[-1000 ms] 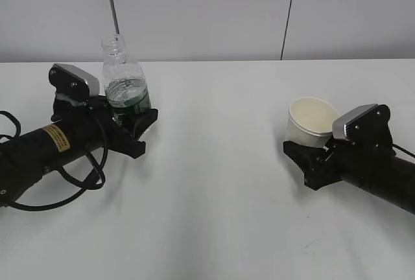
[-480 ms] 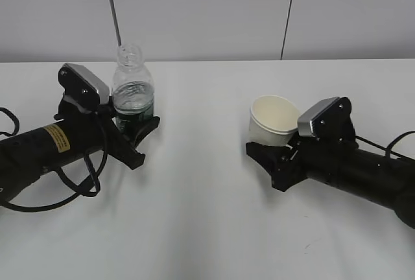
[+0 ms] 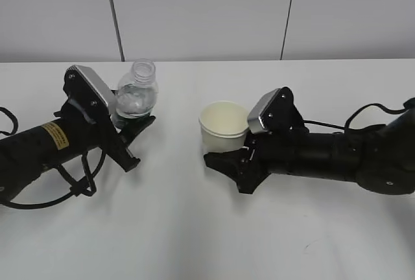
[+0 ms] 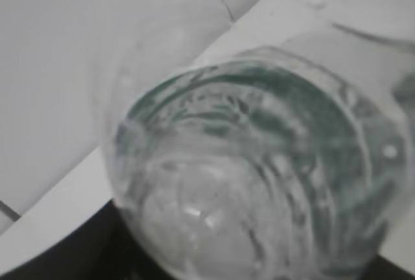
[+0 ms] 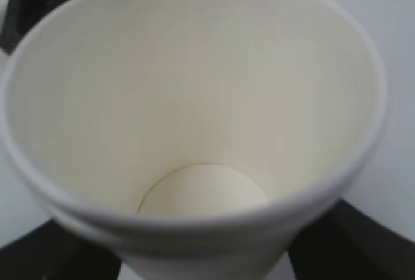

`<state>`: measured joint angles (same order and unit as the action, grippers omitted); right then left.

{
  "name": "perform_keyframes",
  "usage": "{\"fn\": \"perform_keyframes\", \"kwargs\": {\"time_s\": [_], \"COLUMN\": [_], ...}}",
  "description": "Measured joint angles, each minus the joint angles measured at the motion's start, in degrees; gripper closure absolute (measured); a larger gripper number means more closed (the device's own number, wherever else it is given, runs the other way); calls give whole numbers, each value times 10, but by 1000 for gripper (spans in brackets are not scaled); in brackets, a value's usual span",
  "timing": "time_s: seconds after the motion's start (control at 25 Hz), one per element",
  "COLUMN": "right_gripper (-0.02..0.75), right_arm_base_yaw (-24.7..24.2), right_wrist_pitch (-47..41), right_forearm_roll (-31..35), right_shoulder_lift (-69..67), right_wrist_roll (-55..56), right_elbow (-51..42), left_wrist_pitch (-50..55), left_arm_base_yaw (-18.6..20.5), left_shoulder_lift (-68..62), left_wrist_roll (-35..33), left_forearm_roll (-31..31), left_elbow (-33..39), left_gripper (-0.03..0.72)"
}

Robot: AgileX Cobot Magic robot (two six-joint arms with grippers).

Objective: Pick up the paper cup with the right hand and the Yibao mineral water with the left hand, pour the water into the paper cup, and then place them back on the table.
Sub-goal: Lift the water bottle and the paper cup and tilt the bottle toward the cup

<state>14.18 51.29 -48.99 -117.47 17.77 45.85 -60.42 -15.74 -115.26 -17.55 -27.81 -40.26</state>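
Pouring is not yet begun: the paper cup [image 3: 224,126], seen dry inside, is clamped in the right hand [image 3: 235,165] near mid-table [image 3: 207,241]. The Yibao mineral water [image 3: 137,97], tipped toward it but well apart, is gripped by the left hand [image 3: 130,134]; pouring and setting-down are judged outstanding.

One paper cup [image 3: 224,128], one water bottle [image 3: 137,95], two arms.

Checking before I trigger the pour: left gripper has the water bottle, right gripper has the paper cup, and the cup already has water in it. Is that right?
Not quite. The paper cup is dry and empty: the right wrist view shows its bare cream bottom. The rest holds: the left hand grips the Yibao mineral water, and the right hand holds the cup.
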Motion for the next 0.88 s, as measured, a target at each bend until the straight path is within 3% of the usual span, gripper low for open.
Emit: {"fn": "perform_keyframes", "kwargs": {"time_s": [0.12,0.36,0.88], "right_gripper": [214,214,214], "right_arm_base_yaw": [18,47,50], "right_wrist_pitch": [-20,-51,-51], "right_forearm_roll": [-46,-68,-142], "right_shoulder_lift": [0,0,0], "right_wrist_roll": [33,65,118], "right_elbow": [27,55,58], "left_wrist_pitch": [-7,-25,-26], "left_arm_base_yaw": [0,0,0], "left_shoulder_lift": [0,0,0], "left_wrist_roll": [-40,-121,-243], "left_forearm_roll": [29,51,55], "left_elbow": [0,0,0], "left_gripper": [295,295,295]}}
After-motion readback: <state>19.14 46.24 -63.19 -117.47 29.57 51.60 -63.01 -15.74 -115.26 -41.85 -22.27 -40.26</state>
